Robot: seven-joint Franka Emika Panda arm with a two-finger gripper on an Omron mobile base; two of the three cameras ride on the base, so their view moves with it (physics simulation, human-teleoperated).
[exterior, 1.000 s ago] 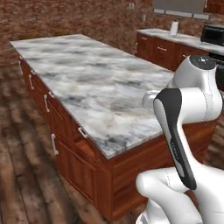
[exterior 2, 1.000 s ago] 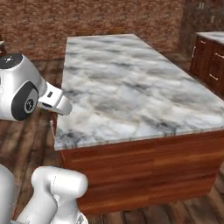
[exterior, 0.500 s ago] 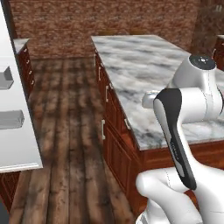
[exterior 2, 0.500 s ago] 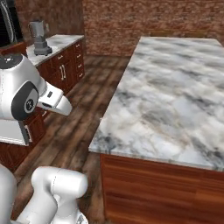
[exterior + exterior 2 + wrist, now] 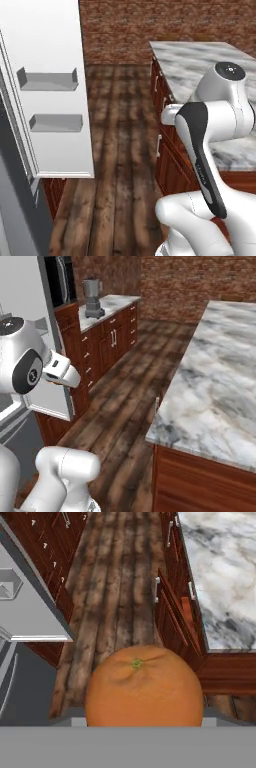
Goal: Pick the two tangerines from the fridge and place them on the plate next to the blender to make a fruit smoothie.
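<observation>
One tangerine [image 5: 144, 689] looms large at the bottom of the hand view, stem end up, held in my gripper [image 5: 144, 718], whose fingertips show at either side of the fruit. The hand [image 5: 62, 370] hangs above the wooden floor beside the fridge [image 5: 20, 301]. The fridge's open door [image 5: 50, 100] carries two grey bins [image 5: 48, 81]. Far off, the grey blender [image 5: 92, 296] stands on a marble counter [image 5: 112, 303]. The second tangerine and the plate are out of view.
A marble-topped island [image 5: 220, 371] with dark wood drawers [image 5: 162, 125] runs along the right. Wooden cabinets [image 5: 107, 343] line the left under the blender counter. A strip of plank floor [image 5: 120, 150] lies between them, ending at a brick wall [image 5: 165, 20].
The whole picture has swung as the base turned. The island slid to the right, and the fridge door and the blender counter came closer on the left. The arm keeps its pose.
</observation>
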